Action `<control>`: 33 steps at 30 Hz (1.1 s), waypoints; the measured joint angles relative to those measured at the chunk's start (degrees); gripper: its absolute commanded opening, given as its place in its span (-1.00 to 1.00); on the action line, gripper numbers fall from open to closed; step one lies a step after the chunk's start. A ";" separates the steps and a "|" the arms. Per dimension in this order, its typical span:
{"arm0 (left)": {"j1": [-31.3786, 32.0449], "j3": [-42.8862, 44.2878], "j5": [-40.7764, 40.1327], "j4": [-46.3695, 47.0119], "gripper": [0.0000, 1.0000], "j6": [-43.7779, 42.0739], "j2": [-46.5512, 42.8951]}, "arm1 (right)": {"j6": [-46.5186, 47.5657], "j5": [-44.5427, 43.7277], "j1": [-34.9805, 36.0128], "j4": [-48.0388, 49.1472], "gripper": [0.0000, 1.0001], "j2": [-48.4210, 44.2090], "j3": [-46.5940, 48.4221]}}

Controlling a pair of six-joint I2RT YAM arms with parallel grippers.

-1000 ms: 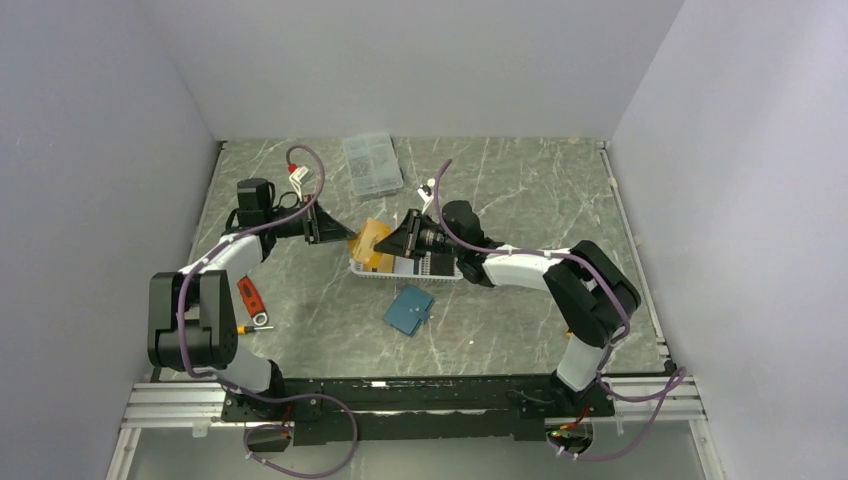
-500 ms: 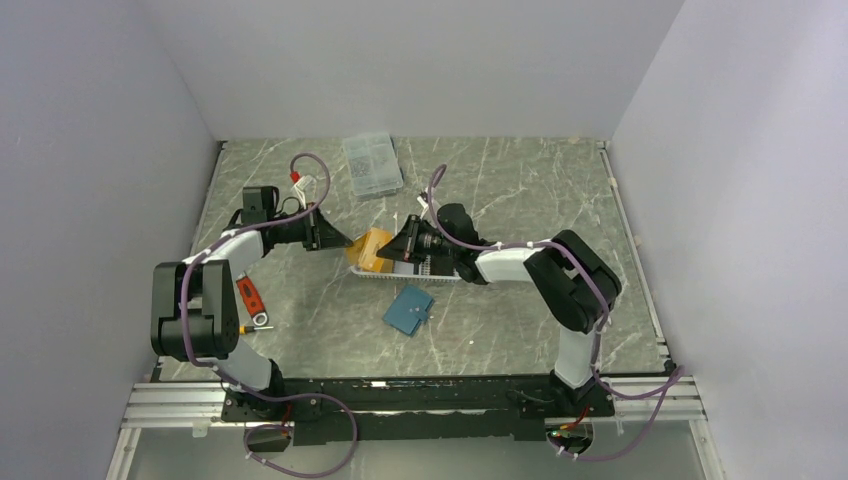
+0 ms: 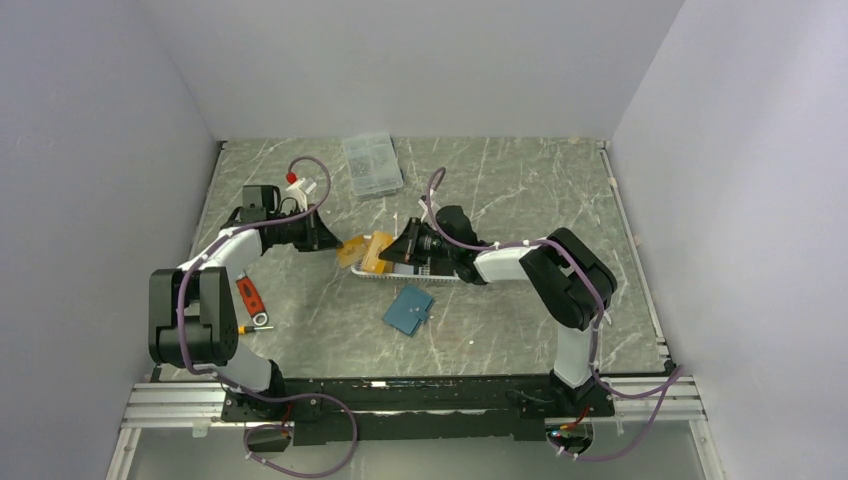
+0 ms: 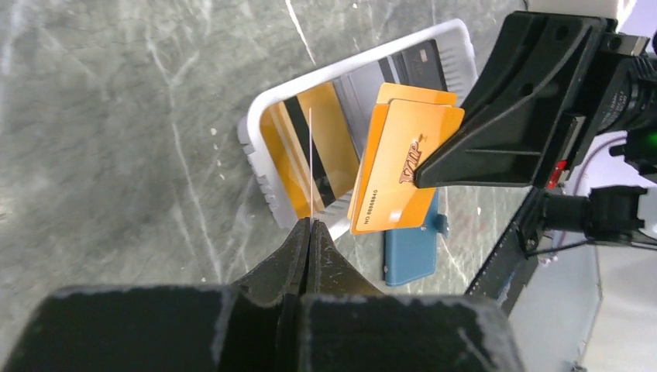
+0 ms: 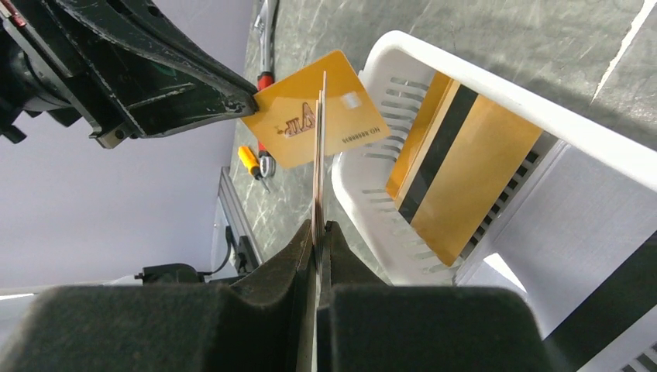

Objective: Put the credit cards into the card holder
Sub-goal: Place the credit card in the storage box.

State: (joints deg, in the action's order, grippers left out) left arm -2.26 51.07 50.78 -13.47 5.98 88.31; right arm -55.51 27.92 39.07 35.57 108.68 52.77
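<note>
My left gripper (image 3: pixel 328 242) (image 4: pixel 309 223) is shut on one yellow-gold credit card (image 3: pixel 349 251), edge-on in its own wrist view and face-on in the right wrist view (image 5: pixel 310 120). My right gripper (image 3: pixel 398 250) (image 5: pixel 319 225) is shut on two more gold credit cards (image 4: pixel 399 167), one behind the other, above the left end of the white basket (image 3: pixel 432 272). Another gold card with a black stripe (image 5: pixel 465 167) lies in the basket beside pale and dark cards. The teal card holder (image 3: pixel 408 310) (image 4: pixel 411 252) lies closed on the table in front of the basket.
A clear compartment box (image 3: pixel 372 164) sits at the back. A red-handled tool (image 3: pixel 250 297) and a small screwdriver lie near the left arm. The two grippers face each other a card's width apart.
One gold block sat between the two grippers; now both have closed and the left has drawn back to the left with one card, apart from those in the right.
</note>
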 measured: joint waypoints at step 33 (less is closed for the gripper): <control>-3.87 6.60 10.01 -8.35 -1.00 1.27 -8.02 | 5.53 0.04 -0.26 -11.76 0.36 8.74 10.73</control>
State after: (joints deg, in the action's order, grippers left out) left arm -6.13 57.67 60.80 -21.82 7.25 80.29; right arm -49.98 27.97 38.81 23.81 117.43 63.51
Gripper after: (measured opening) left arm 0.010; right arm 0.633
